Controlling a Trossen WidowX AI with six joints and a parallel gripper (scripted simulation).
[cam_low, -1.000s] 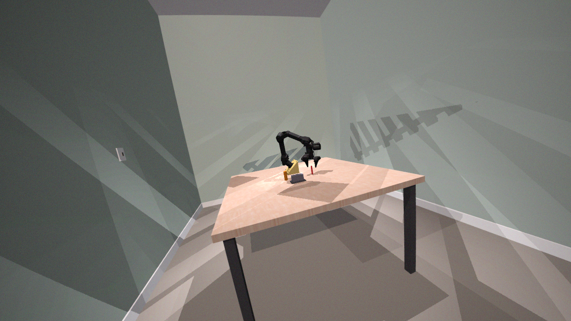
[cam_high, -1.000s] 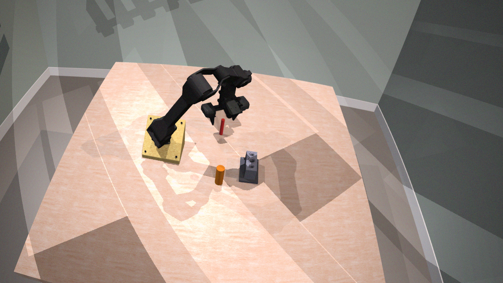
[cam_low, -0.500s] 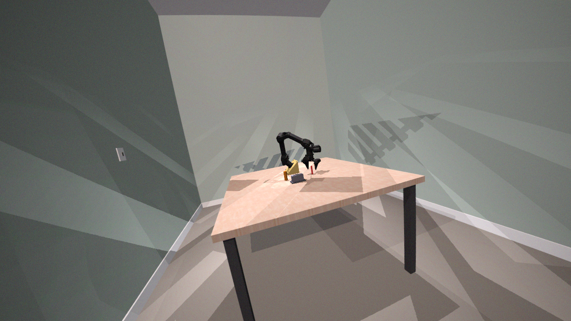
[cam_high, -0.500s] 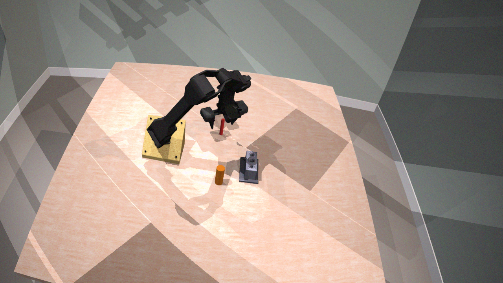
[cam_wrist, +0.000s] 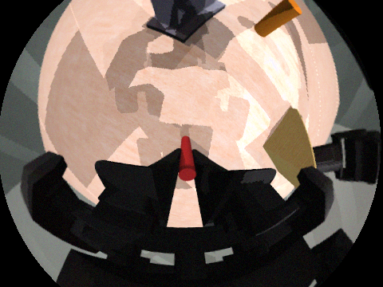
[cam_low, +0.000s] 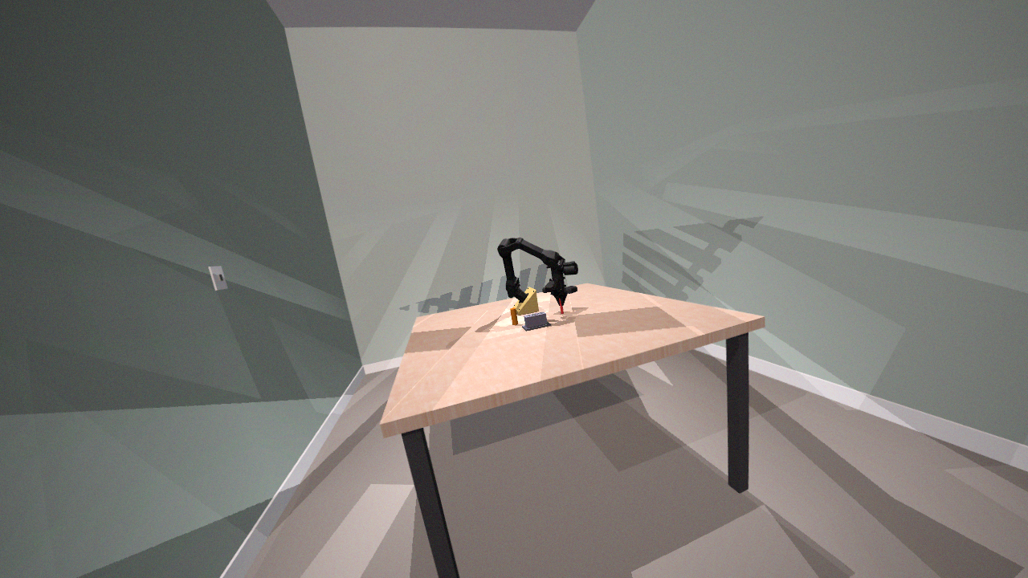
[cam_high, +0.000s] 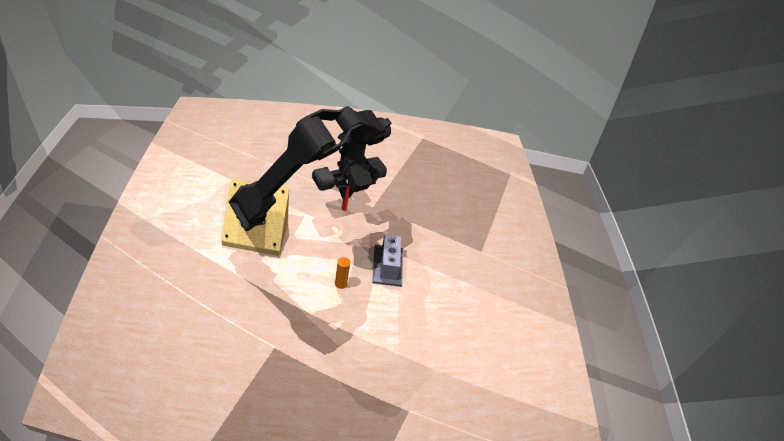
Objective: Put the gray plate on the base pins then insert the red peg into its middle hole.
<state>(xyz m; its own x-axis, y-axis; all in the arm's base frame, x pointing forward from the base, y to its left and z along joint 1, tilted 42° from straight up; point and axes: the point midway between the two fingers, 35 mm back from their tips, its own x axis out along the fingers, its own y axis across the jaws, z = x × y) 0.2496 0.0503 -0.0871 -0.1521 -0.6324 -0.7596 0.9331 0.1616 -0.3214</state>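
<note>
The red peg (cam_high: 345, 201) (cam_low: 561, 309) (cam_wrist: 187, 173) stands upright on the table. My gripper (cam_high: 346, 189) (cam_low: 561, 302) (cam_wrist: 187, 152) is shut on the peg, with one finger on each side of its upper part. The gray plate (cam_high: 392, 255), with three holes in a row on top, sits on the gray base (cam_high: 376, 282) (cam_low: 527, 328) (cam_wrist: 169, 33) and looks flat. The base pins cannot be made out. In the wrist view the base is cut off by the top edge and the plate's holes are out of view.
An orange cylinder (cam_high: 342, 274) (cam_low: 514, 316) (cam_wrist: 277, 19) stands upright beside the base, on the robot mount's side. The yellow robot mount (cam_high: 263, 240) (cam_wrist: 289, 147) stands on the wooden table (cam_high: 164, 356) (cam_low: 503, 373).
</note>
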